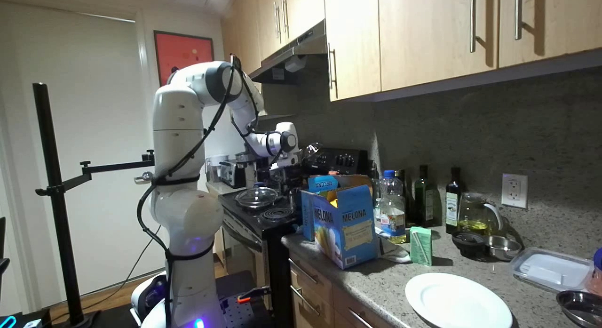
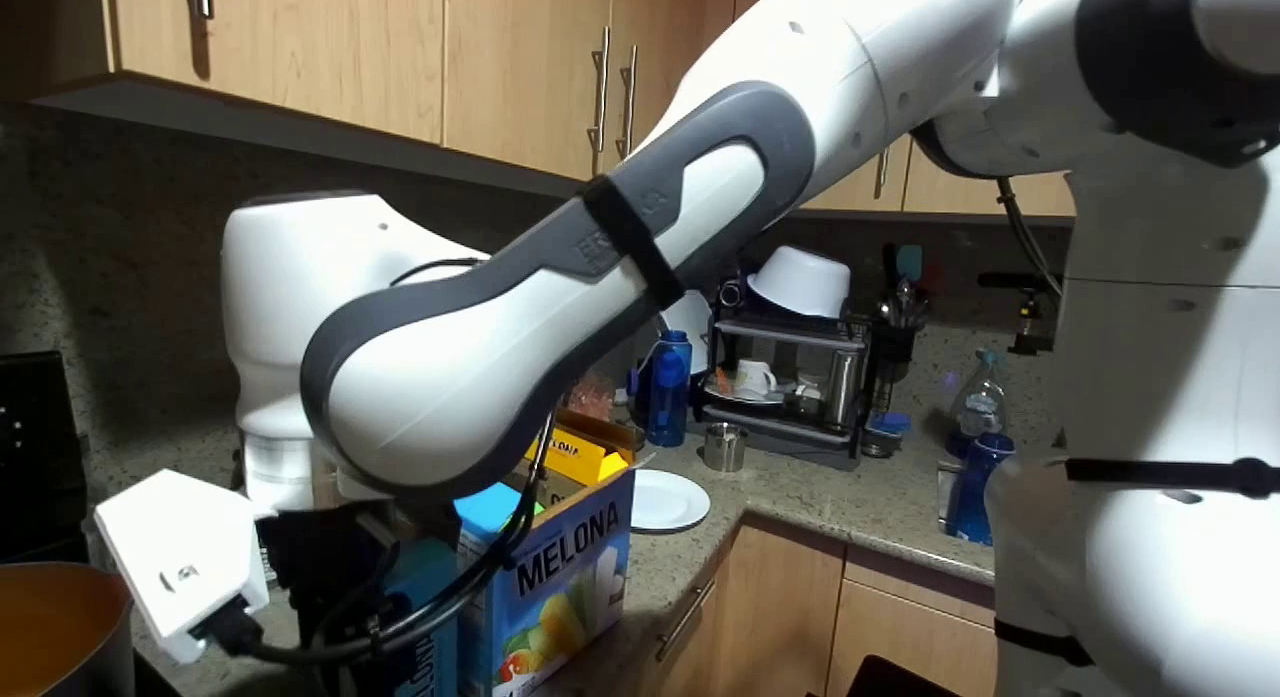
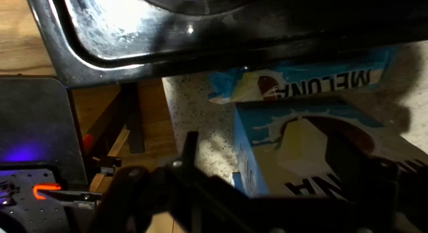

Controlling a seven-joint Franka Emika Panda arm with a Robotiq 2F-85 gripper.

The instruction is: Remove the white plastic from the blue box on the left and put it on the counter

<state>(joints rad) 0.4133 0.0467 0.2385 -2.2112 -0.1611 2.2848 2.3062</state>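
Note:
The blue MELONA box (image 1: 345, 229) stands upright and open-topped on the counter (image 1: 371, 285); the box also shows in an exterior view (image 2: 565, 587) and the wrist view (image 3: 301, 136). Yellow packaging shows in its top. A narrower blue MELONA piece (image 1: 308, 215) stands between it and the stove; it shows in the wrist view (image 3: 307, 82). I cannot tell if it is a separate box. No white plastic can be made out in either. My gripper (image 3: 264, 142) points down by the stove's edge near the boxes, fingers wide apart, nothing seen between them.
The black stove (image 1: 277, 214) borders the boxes and carries a glass lid (image 1: 256, 197). An orange-inside pot (image 2: 60, 617) stands near the wrist. Bottles (image 1: 391, 210), a green carton (image 1: 421, 245), a white plate (image 1: 458, 300) and a plastic container (image 1: 552, 269) lie further along.

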